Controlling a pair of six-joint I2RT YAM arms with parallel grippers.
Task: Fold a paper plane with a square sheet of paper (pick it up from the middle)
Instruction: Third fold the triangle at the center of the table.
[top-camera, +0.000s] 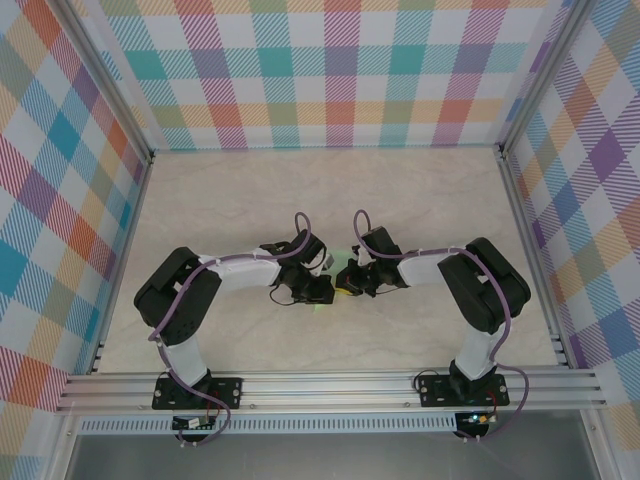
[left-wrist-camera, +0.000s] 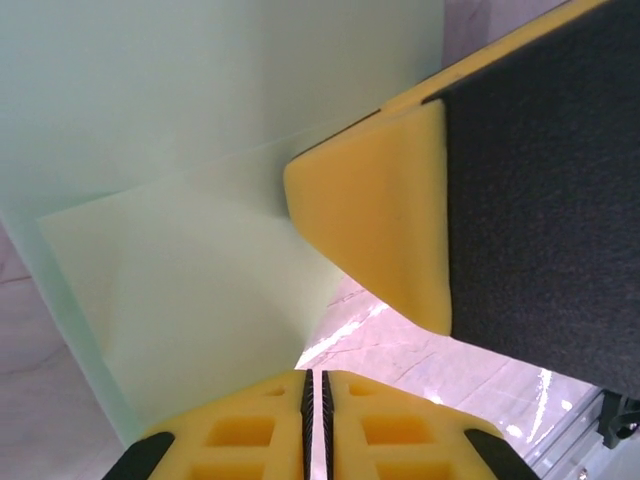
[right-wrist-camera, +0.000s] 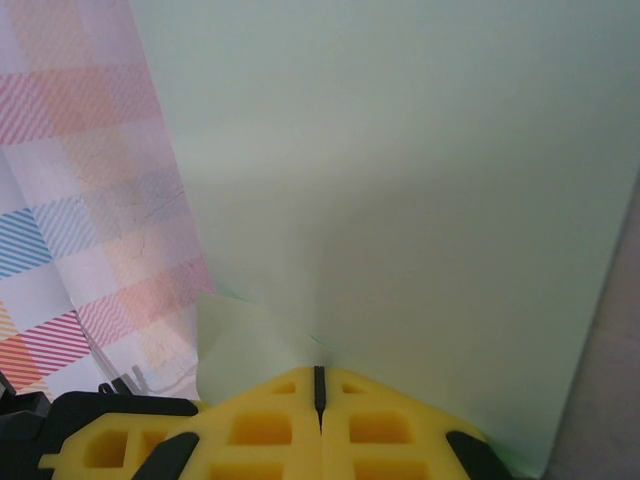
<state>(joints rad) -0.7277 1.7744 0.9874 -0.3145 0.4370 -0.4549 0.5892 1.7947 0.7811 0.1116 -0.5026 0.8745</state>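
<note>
Closing, left gripper (left-wrist-camera: 316, 388): yellow pads still slightly apart at the lower edge of the square sheet of paper (left-wrist-camera: 200, 270).
Right gripper (right-wrist-camera: 319, 380): pads closed tight on the same sheet, where it creases.
Sheet: plain pale green, held up by the right gripper over the middle of the table (top-camera: 300, 190).
Arms: elbows out at 9 and 3 o'clock, forearms bent inward, wrists nearly meeting.

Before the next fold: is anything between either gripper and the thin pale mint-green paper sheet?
Nothing visible. The left gripper is still closing and the right gripper is shut directly on the thin pale mint-green paper sheet, close together above the table's middle.
</note>
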